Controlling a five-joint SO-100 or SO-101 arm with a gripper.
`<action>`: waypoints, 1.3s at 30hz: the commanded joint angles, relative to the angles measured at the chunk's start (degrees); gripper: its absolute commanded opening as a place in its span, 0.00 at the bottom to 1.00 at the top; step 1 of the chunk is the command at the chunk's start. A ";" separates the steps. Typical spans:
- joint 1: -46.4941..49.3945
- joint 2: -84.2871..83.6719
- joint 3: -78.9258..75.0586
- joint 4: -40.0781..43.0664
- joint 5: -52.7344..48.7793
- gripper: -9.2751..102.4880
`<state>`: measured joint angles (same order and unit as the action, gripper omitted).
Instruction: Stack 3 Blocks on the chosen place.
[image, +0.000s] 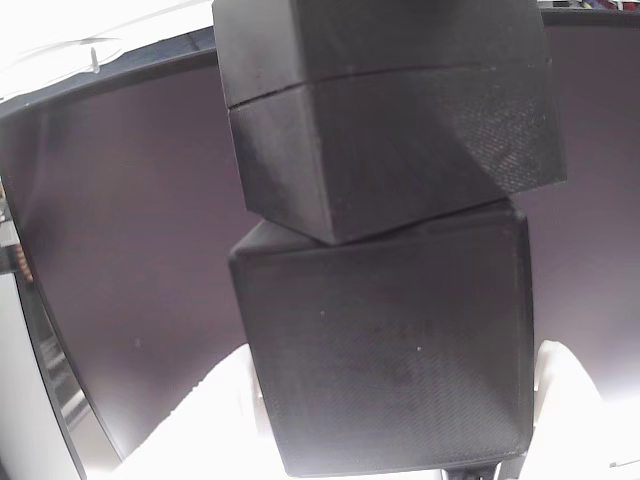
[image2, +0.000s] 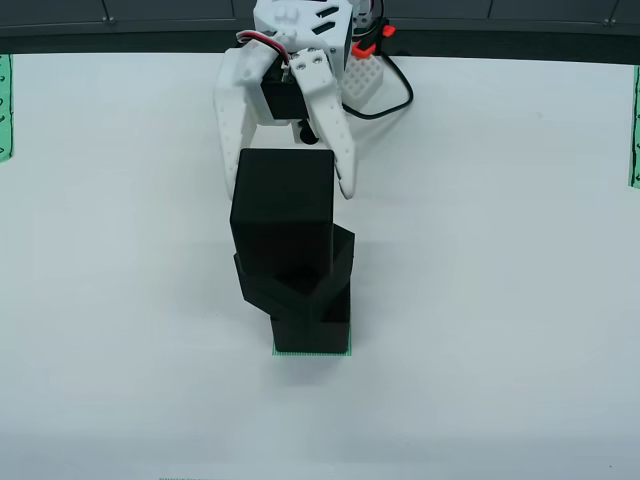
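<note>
**Three cubes up, tower crooked**

You have all three black cubes in one tower on the white table (image2: 520, 250), a little nearer its front edge than its back, roughly midway between the sides. The bottom cube (image2: 312, 335) sits on the green striped patch (image2: 312, 353), whose edge peeks out along the cube's front. The middle cube (image2: 296, 275) is twisted against the one below, corners poking past it. The top cube (image2: 283, 200) sits squarer but shifted left in the overhead view, overhanging the bottom one.

Your claw (image2: 292, 185) is at the top cube, its white fingers (image2: 232, 110) spread wide either side of the cube's back edge. From above they look apart from the cube's sides, gripping nothing, though whether a tip grazes it you cannot tell.

In the close view, the top cube (image: 385, 350) sits between the white fingertips, and the middle cube (image: 390, 150) shows its seam, skewed.

More striped patches lie at the table's left edge (image2: 5, 105) and right edge (image2: 634, 125).
</note>
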<state>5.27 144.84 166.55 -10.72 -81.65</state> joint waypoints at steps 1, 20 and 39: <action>0.62 -0.09 0.09 -1.67 -0.26 0.37; 0.97 12.92 -3.87 16.44 1.49 0.37; -3.25 34.01 -10.11 35.60 15.64 0.35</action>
<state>2.55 175.34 159.79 22.76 -67.06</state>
